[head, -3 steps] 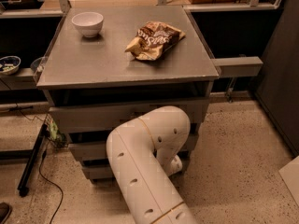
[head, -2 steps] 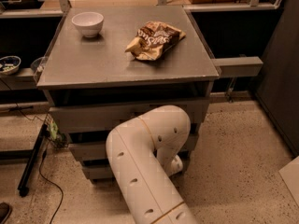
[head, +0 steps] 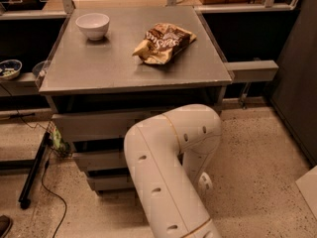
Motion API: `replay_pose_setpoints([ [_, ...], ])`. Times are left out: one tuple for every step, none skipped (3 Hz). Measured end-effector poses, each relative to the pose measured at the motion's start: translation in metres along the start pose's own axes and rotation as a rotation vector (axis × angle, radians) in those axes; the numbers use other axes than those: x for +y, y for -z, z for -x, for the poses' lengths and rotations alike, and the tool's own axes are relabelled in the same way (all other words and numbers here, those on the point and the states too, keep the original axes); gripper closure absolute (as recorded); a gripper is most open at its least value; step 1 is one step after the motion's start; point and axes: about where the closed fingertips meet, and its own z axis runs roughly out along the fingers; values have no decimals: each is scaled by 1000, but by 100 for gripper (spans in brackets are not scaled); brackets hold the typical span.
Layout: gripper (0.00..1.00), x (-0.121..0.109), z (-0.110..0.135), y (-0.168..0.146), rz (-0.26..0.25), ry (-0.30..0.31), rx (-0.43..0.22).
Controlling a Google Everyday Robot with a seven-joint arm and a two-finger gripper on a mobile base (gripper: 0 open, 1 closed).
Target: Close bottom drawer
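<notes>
1. Camera view, containers: a white bowl [head: 93, 25] stands at the upper left of the bench [head: 99, 68]; its inside shows only plain white.
2. A crumpled brown snack bag [head: 163, 42] lies to the right of the bowl and well apart from it, on the far half of the top. What it holds cannot be told.
3. At the left edge of the frame a small patterned dish [head: 9, 68] sits on a lower shelf, with something dark and greenish in it.
4. Three grey drawer fronts are stacked under the top: the upper drawer [head: 94, 125], the middle drawer [head: 99, 160] and the bottom drawer [head: 109, 182].
5. The bottom drawer is at lower centre-left, just above the floor. Only the left part of its front panel shows. How far out it stands cannot be told.
6. The white arm [head: 168, 172] bends in front of the drawers at lower centre and covers their right halves.
7. The gripper is partly out of sight behind that bend, low by the drawer fronts. Whether the jaws are open or closed cannot be told.
8. Surface: the bench top is flat matt grey.
9. Room: the speckled floor [head: 247, 172] is pale. A black stand leg [head: 34, 170] with a cable lies at lower left. A grey wall panel [head: 297, 83] fills the right edge.
</notes>
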Motion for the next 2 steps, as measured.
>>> replay_pose_setpoints([
  [100,-14,-25,19,-17,-44,27],
  [81,-14,-28,20,-17,-43,30],
])
